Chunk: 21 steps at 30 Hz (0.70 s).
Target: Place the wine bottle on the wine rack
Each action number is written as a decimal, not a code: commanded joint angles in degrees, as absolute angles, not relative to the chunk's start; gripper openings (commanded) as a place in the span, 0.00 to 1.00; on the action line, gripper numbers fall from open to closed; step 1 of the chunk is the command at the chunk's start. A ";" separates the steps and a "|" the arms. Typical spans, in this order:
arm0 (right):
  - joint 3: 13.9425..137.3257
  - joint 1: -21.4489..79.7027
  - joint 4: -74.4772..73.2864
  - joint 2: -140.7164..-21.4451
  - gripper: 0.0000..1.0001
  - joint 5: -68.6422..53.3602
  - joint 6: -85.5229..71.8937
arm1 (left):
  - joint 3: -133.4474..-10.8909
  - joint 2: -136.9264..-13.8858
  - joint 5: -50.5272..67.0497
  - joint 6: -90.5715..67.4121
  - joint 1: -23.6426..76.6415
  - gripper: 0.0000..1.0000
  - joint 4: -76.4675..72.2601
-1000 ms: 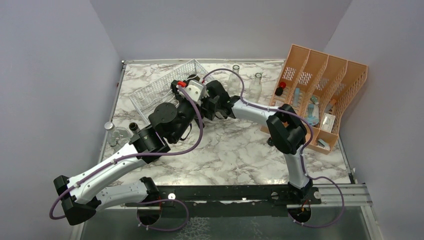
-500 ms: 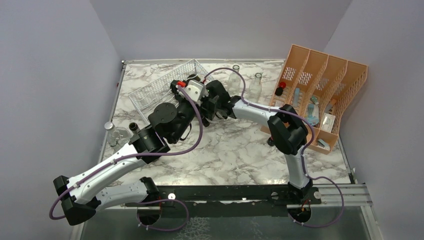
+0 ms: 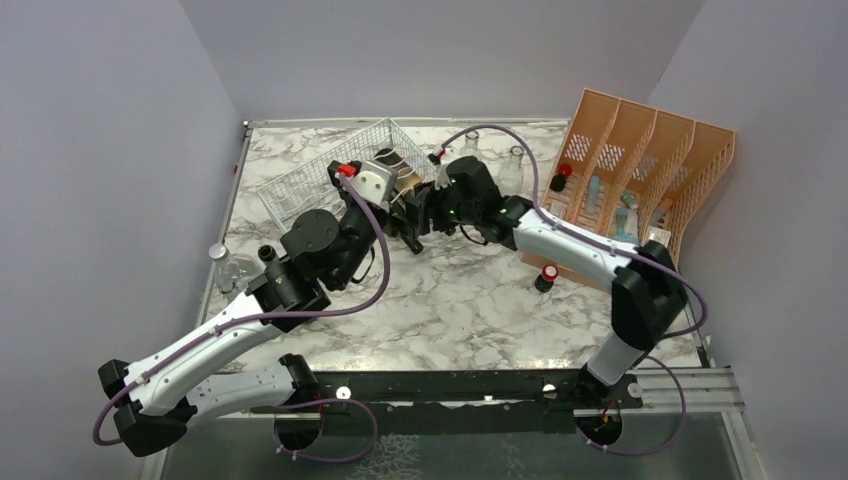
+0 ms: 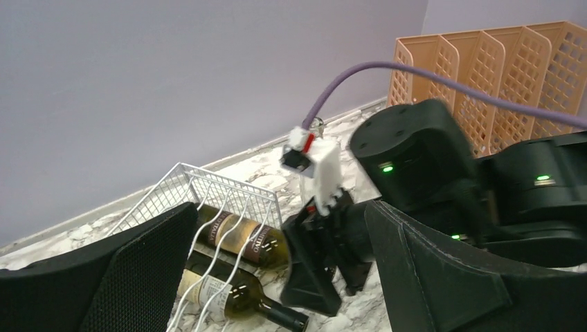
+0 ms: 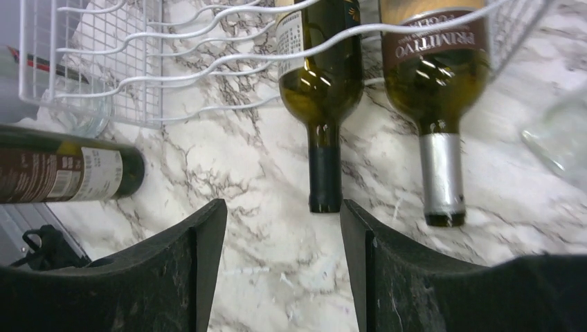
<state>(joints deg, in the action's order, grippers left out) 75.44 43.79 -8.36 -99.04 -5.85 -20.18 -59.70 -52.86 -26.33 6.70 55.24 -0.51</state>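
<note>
The silvery-white wire wine rack (image 3: 320,180) stands at the back left of the marble table. In the right wrist view the rack (image 5: 104,69) holds two bottles with necks sticking out: a green one with a black capsule (image 5: 325,104) and one with a silver capsule (image 5: 436,90). Both also show in the left wrist view (image 4: 235,238). My right gripper (image 5: 282,207) is open and empty, well above the table just in front of the black-capsuled neck. My left gripper (image 4: 277,228) is open and empty above the rack's right end. In the top view the two grippers sit close together, left (image 3: 398,192) and right (image 3: 415,228).
A third dark labelled bottle (image 5: 62,173) is outside the rack at the left. A dark bottle top (image 3: 268,253) and a glass jar (image 3: 225,262) stand at the table's left edge. Clear glass bottles (image 3: 515,165) and the orange file organizer (image 3: 640,190) are at back right; a red-capped item (image 3: 548,275) is mid-right.
My right arm has swung its elbow out to the right and its gripper has drawn back from the rack. My left wrist has shifted slightly left. A bottle label now shows in the rack.
</note>
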 commanded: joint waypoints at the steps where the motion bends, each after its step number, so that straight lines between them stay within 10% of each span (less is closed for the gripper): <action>1: 70.09 43.94 -13.73 -88.83 0.64 0.92 -17.60 | -59.86 -50.92 -27.12 7.12 55.37 0.99 -1.11; 13: 68.78 43.24 -23.42 -73.76 0.72 25.39 -13.94 | -57.11 -47.15 -26.31 4.80 55.43 0.99 -1.50; 21: 66.77 43.15 -24.60 -80.37 0.69 12.55 -11.34 | -56.87 -47.21 -24.98 3.79 55.39 0.99 -1.10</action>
<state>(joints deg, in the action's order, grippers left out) 67.85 43.11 -22.22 -75.90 18.57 -13.34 -57.32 -47.68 -26.17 5.13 55.24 -0.51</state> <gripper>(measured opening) 0.723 0.990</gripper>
